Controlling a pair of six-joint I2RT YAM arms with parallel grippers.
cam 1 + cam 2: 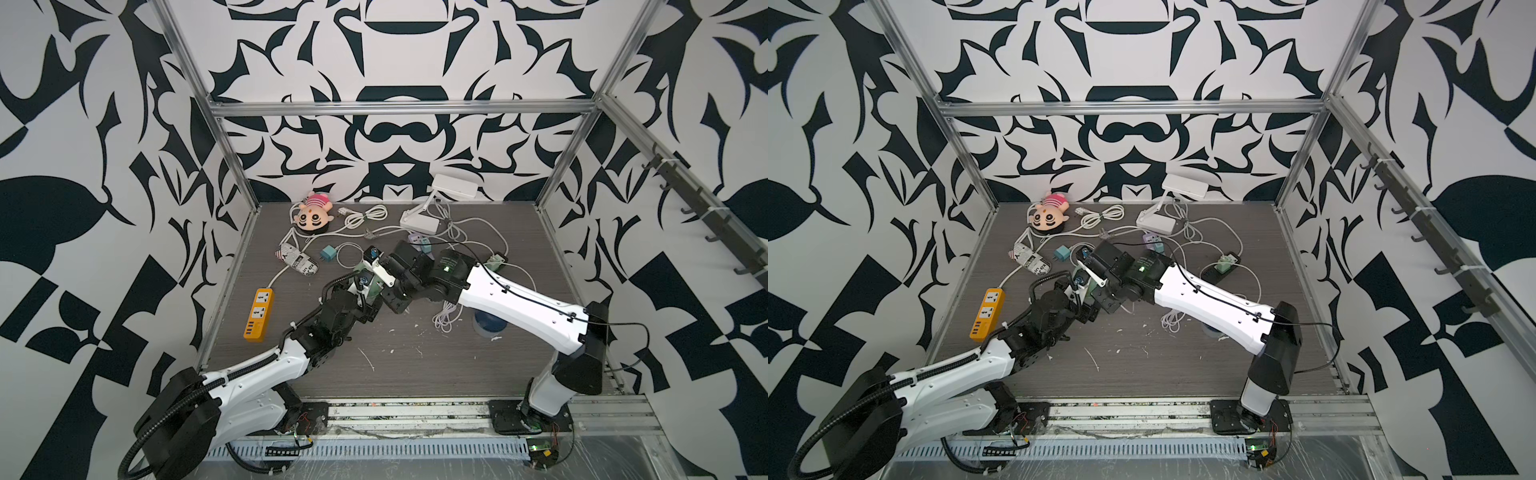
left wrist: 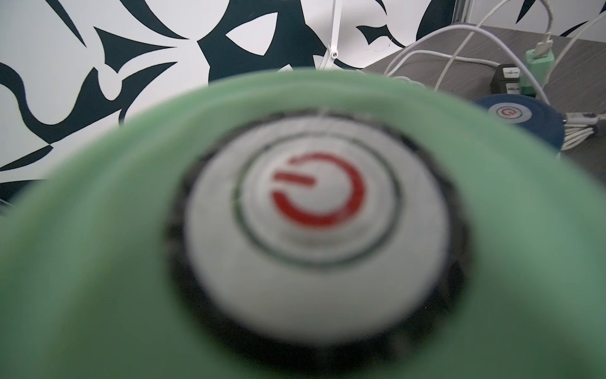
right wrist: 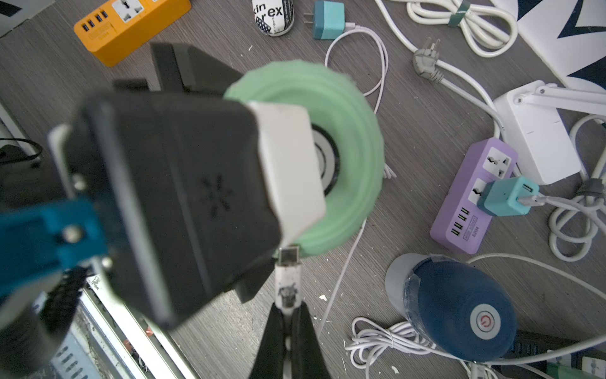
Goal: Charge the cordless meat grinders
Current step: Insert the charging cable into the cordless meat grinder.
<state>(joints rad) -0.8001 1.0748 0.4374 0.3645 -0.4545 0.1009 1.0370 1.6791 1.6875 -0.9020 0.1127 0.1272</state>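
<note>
The mint green meat grinder [image 3: 354, 137] stands mid-table with its white top button [image 2: 314, 226] filling the left wrist view. My left gripper [image 3: 262, 170] reaches nearly level to it, one black finger on each side of the dome, shut on it. My right gripper [image 3: 288, 306] is shut on the white plug of a charging cable [image 3: 288, 279]. The plug's metal tip sits at the green grinder's side. A navy blue meat grinder [image 3: 459, 308] stands to the right, partly under the right arm in a top view [image 1: 490, 324]. Its base shows there.
An orange power strip [image 1: 259, 313] lies at the left. A purple power strip [image 3: 472, 197] carries a teal adapter [image 3: 508, 197]. Also around are a loose teal adapter [image 1: 329, 252], a black strip with a green adapter [image 2: 537, 65], a white lamp [image 1: 419, 222], a plush doll [image 1: 313, 214] and white cable coils [image 1: 446, 318].
</note>
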